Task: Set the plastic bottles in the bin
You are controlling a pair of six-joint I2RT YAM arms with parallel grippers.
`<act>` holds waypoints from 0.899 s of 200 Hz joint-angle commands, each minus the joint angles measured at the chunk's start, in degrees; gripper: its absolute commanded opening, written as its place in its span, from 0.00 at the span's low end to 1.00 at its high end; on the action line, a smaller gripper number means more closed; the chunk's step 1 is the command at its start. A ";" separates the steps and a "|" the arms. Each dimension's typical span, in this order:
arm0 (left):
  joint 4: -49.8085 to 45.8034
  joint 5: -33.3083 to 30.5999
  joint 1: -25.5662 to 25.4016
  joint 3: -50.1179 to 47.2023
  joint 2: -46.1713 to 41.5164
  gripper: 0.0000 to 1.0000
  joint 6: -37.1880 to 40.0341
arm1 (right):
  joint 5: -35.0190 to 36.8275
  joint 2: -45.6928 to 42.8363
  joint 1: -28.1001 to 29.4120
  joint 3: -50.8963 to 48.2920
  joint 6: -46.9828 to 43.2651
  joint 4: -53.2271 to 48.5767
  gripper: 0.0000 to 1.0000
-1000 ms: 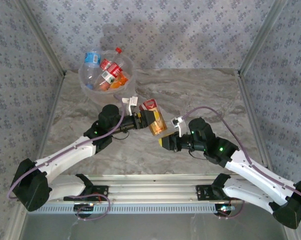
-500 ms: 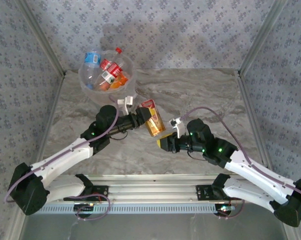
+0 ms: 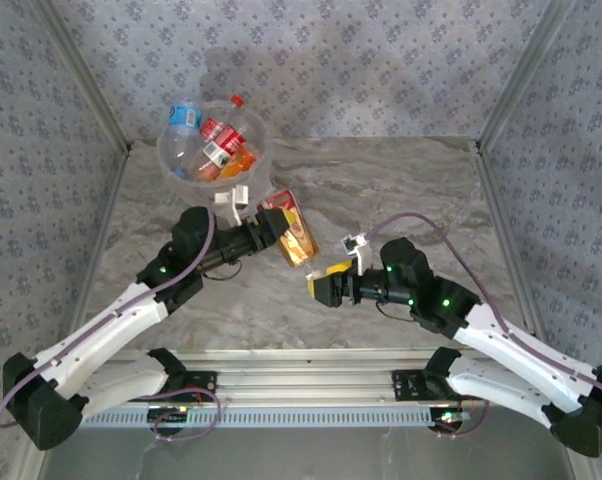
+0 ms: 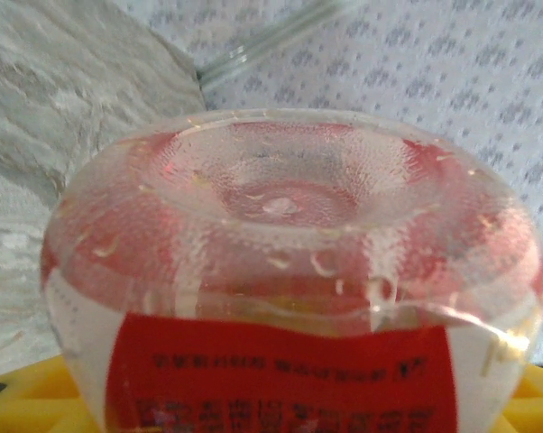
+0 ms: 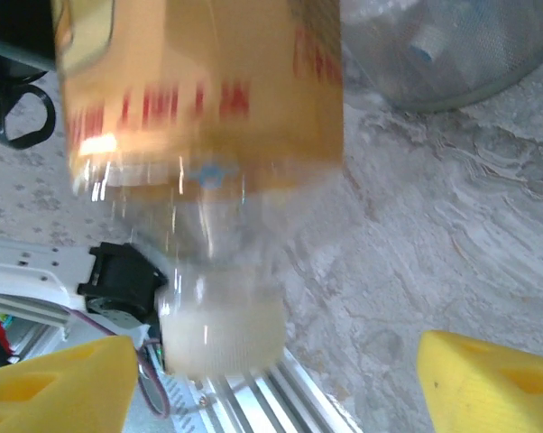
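Here, a clear plastic bottle (image 3: pixel 291 235) with a red and orange label is clamped around its labelled body by the left gripper (image 3: pixel 268 236) and appears to be lifted off the tabletop (image 3: pixel 411 190). In the left wrist view its dimpled base is seen above the yellow pads (image 4: pixel 28 401). Its white cap (image 5: pixel 222 329) points toward the right gripper (image 3: pixel 321 287), whose pads (image 5: pixel 492 379) are spread wide on either side of the cap, touching nothing. The bin (image 3: pixel 163 155), already holding several bottles (image 3: pixel 216 140), is set just beyond the left gripper, on the side away from the right gripper. The step in hand is judged to be the carry to the bin. Next, the bottle would need to be swung over the rim and released, with the right gripper kept clear.
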 commanded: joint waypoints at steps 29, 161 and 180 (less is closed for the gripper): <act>-4.08 -1.39 12.37 5.20 -3.67 0.54 -7.96 | 0.85 -5.28 -0.26 3.72 -1.54 -2.79 0.87; -4.60 8.79 36.60 17.53 7.24 0.47 -22.20 | 3.66 -8.98 -0.47 5.26 -3.47 -8.42 0.87; -5.27 8.47 37.32 19.75 9.08 0.47 -22.41 | 3.99 -9.36 -0.50 5.05 -3.31 -8.46 0.87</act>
